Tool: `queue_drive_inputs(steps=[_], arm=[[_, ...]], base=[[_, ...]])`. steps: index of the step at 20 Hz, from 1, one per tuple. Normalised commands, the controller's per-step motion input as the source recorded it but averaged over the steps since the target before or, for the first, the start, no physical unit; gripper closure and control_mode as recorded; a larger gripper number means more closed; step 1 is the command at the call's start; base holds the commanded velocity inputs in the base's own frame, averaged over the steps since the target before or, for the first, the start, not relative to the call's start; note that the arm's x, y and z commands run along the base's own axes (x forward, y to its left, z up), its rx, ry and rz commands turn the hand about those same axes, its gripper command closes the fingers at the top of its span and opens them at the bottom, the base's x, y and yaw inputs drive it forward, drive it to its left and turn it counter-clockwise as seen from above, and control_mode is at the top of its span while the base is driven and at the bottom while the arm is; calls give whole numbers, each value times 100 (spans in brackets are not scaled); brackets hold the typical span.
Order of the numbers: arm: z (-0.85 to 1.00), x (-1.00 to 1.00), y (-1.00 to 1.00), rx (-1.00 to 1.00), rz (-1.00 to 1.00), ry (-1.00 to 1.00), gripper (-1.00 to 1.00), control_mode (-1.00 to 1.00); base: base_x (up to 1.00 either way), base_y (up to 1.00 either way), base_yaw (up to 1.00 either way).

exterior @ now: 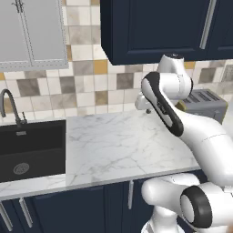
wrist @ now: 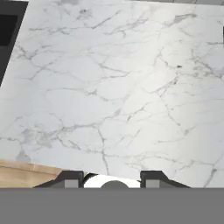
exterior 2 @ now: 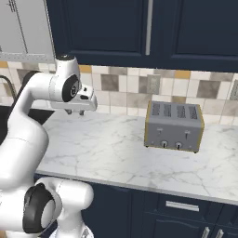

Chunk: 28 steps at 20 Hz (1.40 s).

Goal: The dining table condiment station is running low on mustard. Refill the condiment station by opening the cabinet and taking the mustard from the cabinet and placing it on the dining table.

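The dark navy wall cabinet (exterior: 154, 32) (exterior 2: 102, 28) hangs above the worktop, its doors closed and a long silver bar handle (exterior: 207, 25) (exterior 2: 148, 27) on the door. The mustard is hidden and the dining table is out of view. My gripper (exterior: 146, 110) (exterior 2: 74, 112) (wrist: 111, 178) hangs below the cabinet and points down at the marble worktop (wrist: 113, 87). Its fingertips (wrist: 72, 179) stand apart with nothing between them, so it is open.
A grey toaster (exterior 2: 173, 125) (exterior: 205, 104) stands on the worktop to the right of the gripper. A black sink (exterior: 32, 148) with a curved faucet (exterior: 11, 107) lies to the left. A pale grey cabinet (exterior: 32, 32) hangs at the upper left.
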Motion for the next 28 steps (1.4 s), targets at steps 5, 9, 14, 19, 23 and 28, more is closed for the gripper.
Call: queue_drive_inputs(steps=[5,9,14,19,23,28], arm=[[-5,-63,-11,0,-3,-29,-100,-100],[39,-100,-90,0,-1,-77,-100,-100],[99,-41,-90,0,-8,-47,-100,-100],[85,0,-74,1,-20,-26,-100,-100],[93,0,-57,0,-16,-39,-100,-100],[71,25,-41,4,-3,-43,-100,-100]], base=[[0,0,0],[0,0,0],[0,0,0],[0,0,0],[0,0,0],[0,0,0]])
